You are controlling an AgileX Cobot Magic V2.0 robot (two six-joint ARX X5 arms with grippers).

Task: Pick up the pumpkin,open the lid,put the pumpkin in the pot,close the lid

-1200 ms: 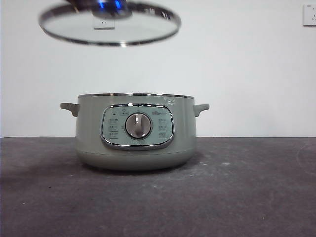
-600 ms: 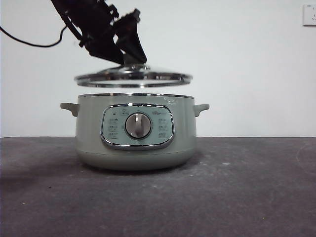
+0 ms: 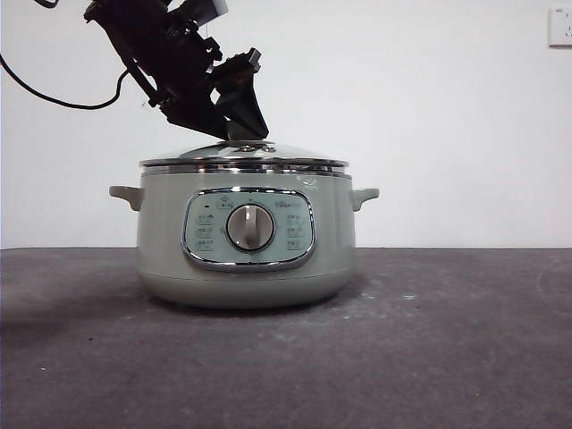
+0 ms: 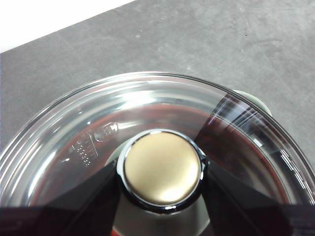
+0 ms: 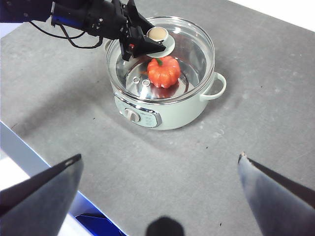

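The pale green pot stands mid-table with the glass lid sitting level on its rim. My left gripper comes down from the upper left and is shut on the lid's knob, one jaw on each side. The orange pumpkin lies inside the pot, seen through the glass lid in the right wrist view; it is hidden in the front view. My right gripper is open and empty, high above the table in front of the pot.
The grey table runs out around the pot. A white wall stands behind, with a socket at the upper right. A cable hangs from the left arm. The table's edge shows in the right wrist view.
The lid came down from high at the upper left, hovered just over the pot, and now rests on the rim. The left gripper came down with it.
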